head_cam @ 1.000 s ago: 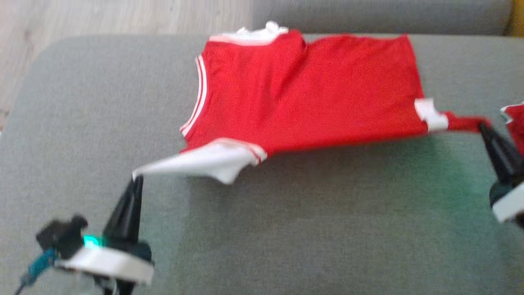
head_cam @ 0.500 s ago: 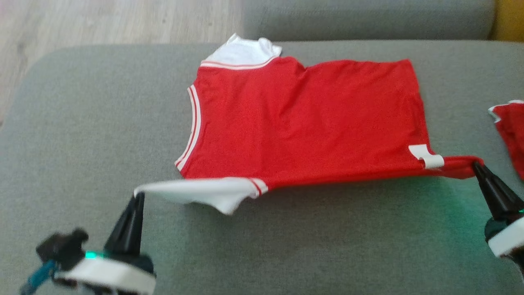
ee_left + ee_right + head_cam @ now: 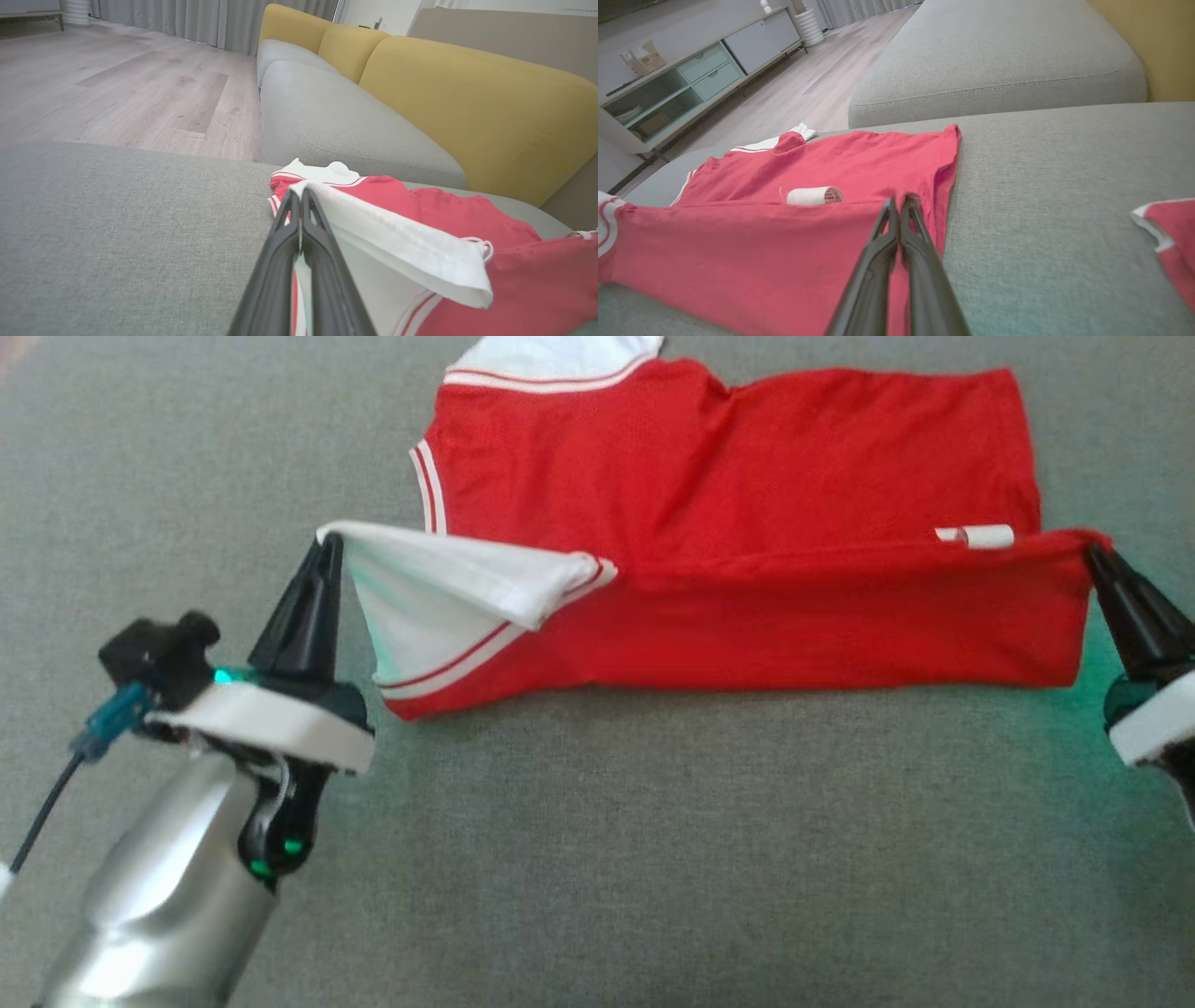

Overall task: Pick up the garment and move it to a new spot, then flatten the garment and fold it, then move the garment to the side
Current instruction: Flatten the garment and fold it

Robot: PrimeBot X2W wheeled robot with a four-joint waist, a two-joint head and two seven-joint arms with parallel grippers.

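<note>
I have left claw (image 3: 327, 549) clenched on white sleeve (image 3: 448, 579), right claw (image 3: 1097, 560) clenched on bottom corner of red knit shirt with white striped trim (image 3: 747, 457). Shirt lies on grey fabric sofa cushion (image 3: 653, 849), near edge lifted, stretched between claws; mid-fold, I judge. Risks: thin pinch slipping under tension; sleeve bunching beneath fold; uneven claw travel skewing crease; second red garment (image 3: 1169, 233) near right claw snagging.

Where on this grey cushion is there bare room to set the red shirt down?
Bare: the wide near strip of the grey fabric cushion, between the red T-shirt with white sleeves and the robot, and the patch left of the left end effector. Crowded: beyond the right end effector, where another red-and-white cloth lies.
</note>
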